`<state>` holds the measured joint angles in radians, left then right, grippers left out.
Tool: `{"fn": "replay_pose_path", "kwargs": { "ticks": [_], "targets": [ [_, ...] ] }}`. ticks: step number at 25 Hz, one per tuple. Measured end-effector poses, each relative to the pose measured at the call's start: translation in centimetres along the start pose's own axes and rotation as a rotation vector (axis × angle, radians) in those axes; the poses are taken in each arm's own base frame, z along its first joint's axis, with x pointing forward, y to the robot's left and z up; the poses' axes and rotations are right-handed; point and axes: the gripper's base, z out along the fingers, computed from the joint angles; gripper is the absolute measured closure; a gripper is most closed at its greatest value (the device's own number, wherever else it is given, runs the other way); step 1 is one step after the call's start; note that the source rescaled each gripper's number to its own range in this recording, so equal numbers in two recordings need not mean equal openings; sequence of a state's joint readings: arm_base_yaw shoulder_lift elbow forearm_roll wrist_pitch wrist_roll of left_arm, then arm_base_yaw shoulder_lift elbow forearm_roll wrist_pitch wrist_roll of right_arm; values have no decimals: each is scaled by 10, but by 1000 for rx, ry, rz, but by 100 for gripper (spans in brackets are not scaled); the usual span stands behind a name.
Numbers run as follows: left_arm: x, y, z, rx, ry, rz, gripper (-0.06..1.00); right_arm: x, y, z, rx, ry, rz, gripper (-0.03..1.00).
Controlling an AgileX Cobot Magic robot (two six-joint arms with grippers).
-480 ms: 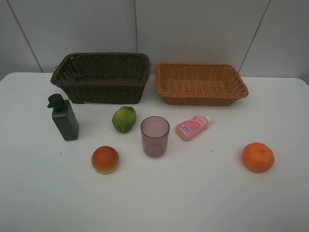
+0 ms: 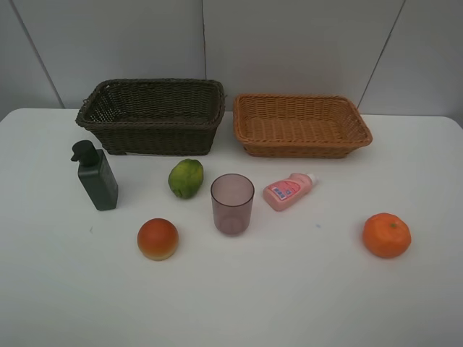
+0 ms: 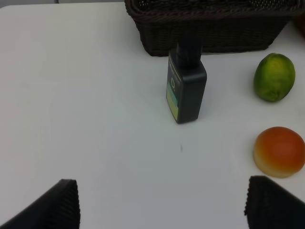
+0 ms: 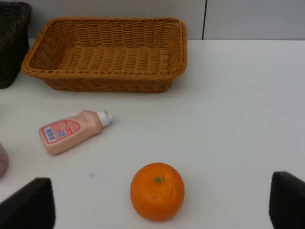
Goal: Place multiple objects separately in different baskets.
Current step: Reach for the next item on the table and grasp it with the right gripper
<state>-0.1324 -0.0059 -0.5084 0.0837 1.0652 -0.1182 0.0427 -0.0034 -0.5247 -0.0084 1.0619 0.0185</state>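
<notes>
The dark brown basket [image 2: 152, 114] and the orange-tan basket [image 2: 300, 123] stand side by side at the back, both empty. In front lie the dark green pump bottle [image 2: 96, 176], green fruit [image 2: 186, 178], purple cup [image 2: 232, 203], pink bottle [image 2: 288, 191] on its side, peach-like fruit [image 2: 158, 238] and orange [image 2: 386, 235]. Neither arm shows in the high view. My left gripper [image 3: 162, 202] is open, fingers apart, short of the pump bottle [image 3: 186, 86]. My right gripper [image 4: 162, 200] is open, with the orange [image 4: 157, 191] between its fingers' line and beyond them.
The white table [image 2: 289, 289] runs to a grey panelled wall [image 2: 289, 43] behind the baskets. The left wrist view also shows the green fruit [image 3: 274, 77] and peach-like fruit [image 3: 279, 151]; the right wrist view shows the pink bottle [image 4: 71, 131] and tan basket [image 4: 107, 55].
</notes>
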Motion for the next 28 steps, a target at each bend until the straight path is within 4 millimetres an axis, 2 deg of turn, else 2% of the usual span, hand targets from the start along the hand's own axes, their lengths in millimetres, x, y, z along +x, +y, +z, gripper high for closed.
{"fn": "replay_pose_path", "kwargs": {
  "ticks": [28],
  "targets": [
    [0, 0, 0, 0, 0, 0, 4, 0, 0, 0, 0, 0, 0, 0]
  ]
}}
